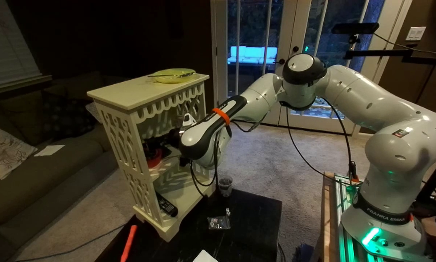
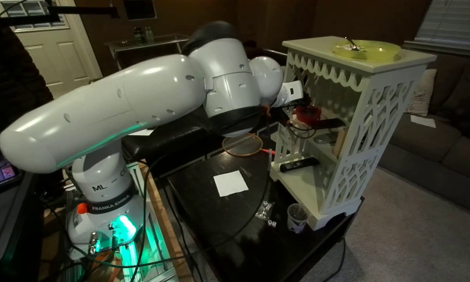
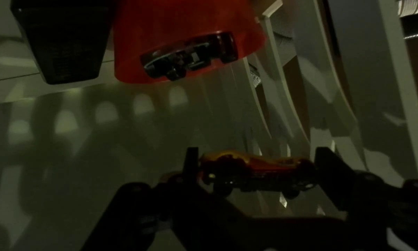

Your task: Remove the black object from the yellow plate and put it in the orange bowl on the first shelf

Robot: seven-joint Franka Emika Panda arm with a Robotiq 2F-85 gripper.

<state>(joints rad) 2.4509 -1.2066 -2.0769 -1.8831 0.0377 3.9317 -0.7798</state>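
My gripper [image 3: 256, 164] is inside the shelf unit, its fingers shut on the two ends of a small toy car [image 3: 257, 174], dark below with an orange-red top. The orange bowl [image 3: 181, 17] is close by, apart from the car; it stands on the first shelf [image 1: 168, 163] and shows in both exterior views [image 1: 154, 159] [image 2: 308, 114]. A dark toy-car-like item [image 3: 191, 55] lies in the bowl. I cannot tell which car is the black object. The yellow plate [image 1: 176, 77] [image 2: 381, 51] is on the unit's top, holding a spoon-like utensil and pale bits.
A black box-like thing [image 3: 62, 45] is beside the bowl. Lattice sides [image 2: 387, 102] and the top board [image 1: 130, 91] enclose the arm's reach. A remote [image 1: 167, 205] lies on the bottom board. A plastic cup [image 2: 297, 217] and a white sheet [image 2: 231, 183] are on the black table.
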